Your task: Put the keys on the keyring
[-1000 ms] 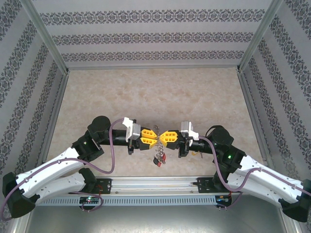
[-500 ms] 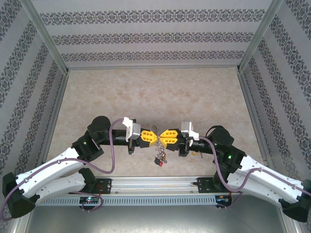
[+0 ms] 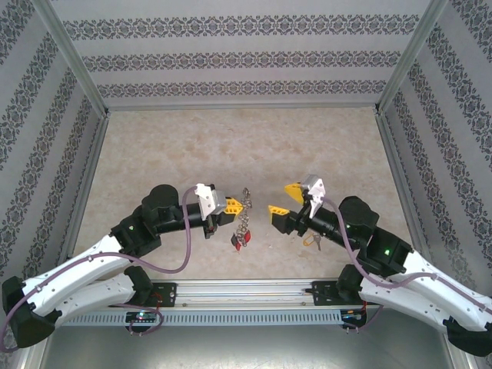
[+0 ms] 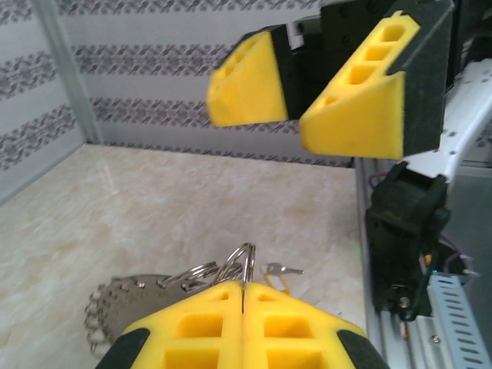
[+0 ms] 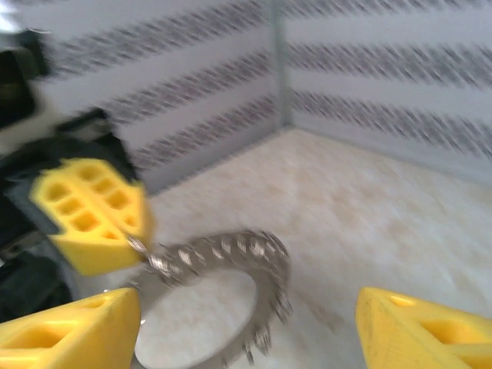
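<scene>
The keyring (image 3: 245,209) is hanging in the air just below the middle of the top view. A small cluster of keys (image 3: 241,241), one red-headed, is dangling at its lower end, above the desk (image 3: 231,146). In the right wrist view its scalloped rim (image 5: 231,257) is curving across the lower centre of the frame.

The left gripper (image 3: 234,205) is pinching it from the left. In the left wrist view that gripper's jaws (image 4: 243,296) are pressed flat together on the small split rings (image 4: 234,265) at the bottom of the frame.

The right gripper (image 3: 277,198) is hovering just right of the ring, apart from it, its jaws spread wide and holding nothing. A loose key (image 3: 311,241) is lying on the desk at lower right of centre, beneath the right forearm. It shows in the left wrist view too (image 4: 280,269).

The step in hand seems to be presenting the ring while the free arm goes for another key. The next move probably calls for the right jaws to drop onto that loose key and take it by the head. They would then bring its hole to the ring, with the left grip holding the ring steady.
</scene>
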`<state>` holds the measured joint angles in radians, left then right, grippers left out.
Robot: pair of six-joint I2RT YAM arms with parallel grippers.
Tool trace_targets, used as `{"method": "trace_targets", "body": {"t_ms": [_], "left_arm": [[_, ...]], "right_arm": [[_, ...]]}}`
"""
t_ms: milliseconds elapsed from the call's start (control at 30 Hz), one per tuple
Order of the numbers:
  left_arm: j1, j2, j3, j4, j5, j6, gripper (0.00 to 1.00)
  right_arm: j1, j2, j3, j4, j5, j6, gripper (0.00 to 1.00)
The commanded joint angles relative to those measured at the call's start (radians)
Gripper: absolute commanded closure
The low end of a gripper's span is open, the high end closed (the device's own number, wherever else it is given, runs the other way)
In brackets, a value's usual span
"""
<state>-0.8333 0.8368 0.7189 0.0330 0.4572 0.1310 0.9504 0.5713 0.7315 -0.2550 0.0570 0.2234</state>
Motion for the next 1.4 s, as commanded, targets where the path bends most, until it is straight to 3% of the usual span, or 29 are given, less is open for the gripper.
{"method": "trace_targets", "body": {"t_ms": [0,67,100,133,400,633,767,900,1167,1367], "left_arm": [[0.027,-0.012,-0.019,0.016,-0.071,-0.001,1.0],[0.04,-0.013,-0.037,0.024,-0.079,-0.012,1.0],[0.043,-0.012,-0.042,0.023,-0.091,-0.019,1.0],[0.043,-0.009,-0.044,0.02,-0.1,-0.024,1.0],[0.054,0.013,-0.097,0.047,-0.176,-0.124,1.0],[0.075,0.001,-0.153,0.1,-0.175,-0.158,1.0],[0.105,0.016,-0.191,0.187,-0.09,-0.211,1.0],[0.11,0.021,-0.197,0.213,-0.058,-0.233,1.0],[0.12,0.026,-0.219,0.276,-0.01,-0.254,1.0],[0.122,0.01,-0.222,0.275,-0.006,-0.252,1.0]], "right_arm": [[-0.009,0.0,0.062,-0.379,0.267,0.204,0.24],[-0.009,0.0,0.073,-0.493,0.311,0.303,0.21],[-0.009,-0.001,0.073,-0.541,0.322,0.354,0.03],[-0.009,-0.001,0.067,-0.571,0.325,0.393,0.02],[-0.009,0.066,-0.03,-0.744,0.284,0.671,0.02],[-0.025,0.081,-0.13,-0.743,0.253,0.809,0.05],[-0.06,0.151,-0.139,-0.744,0.213,0.815,0.15],[-0.137,0.223,-0.16,-0.681,0.145,0.781,0.19],[-0.367,0.316,-0.232,-0.434,-0.045,0.719,0.22],[-0.432,0.406,-0.248,-0.365,-0.083,0.688,0.22]]}}
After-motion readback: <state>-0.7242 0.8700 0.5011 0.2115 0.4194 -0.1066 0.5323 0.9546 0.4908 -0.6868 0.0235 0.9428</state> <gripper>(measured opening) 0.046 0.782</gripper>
